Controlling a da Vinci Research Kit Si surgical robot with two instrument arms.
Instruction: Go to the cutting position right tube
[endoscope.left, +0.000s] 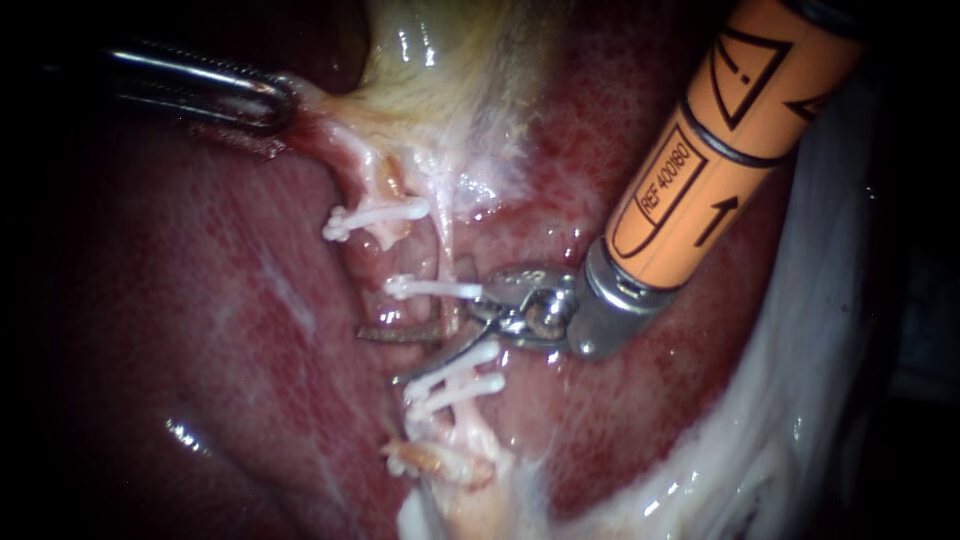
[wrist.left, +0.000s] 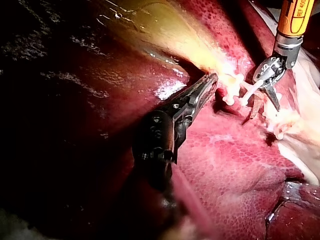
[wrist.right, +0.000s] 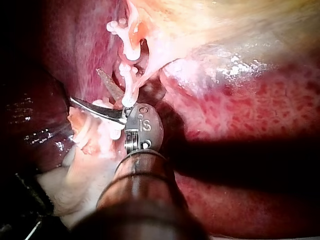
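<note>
Left instrument (endoscope.left: 268, 100): claw clamped on gallbladder (endoscope.left: 440, 60) tissue, pulling it taut. Right tube (endoscope.left: 446, 250) mid-field, clips (endoscope.left: 435, 289) above and below. Right instrument (endoscope.left: 395, 352): claw apart, straddling the tube between clips. Position looks reached; tube uncut.

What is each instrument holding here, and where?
Left instrument grips the gallbladder at its tapered end. Right instrument, blades open astride the tube, holds nothing.

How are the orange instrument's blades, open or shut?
Open: the right instrument shows a gap between its two blades, by the clips.
</note>
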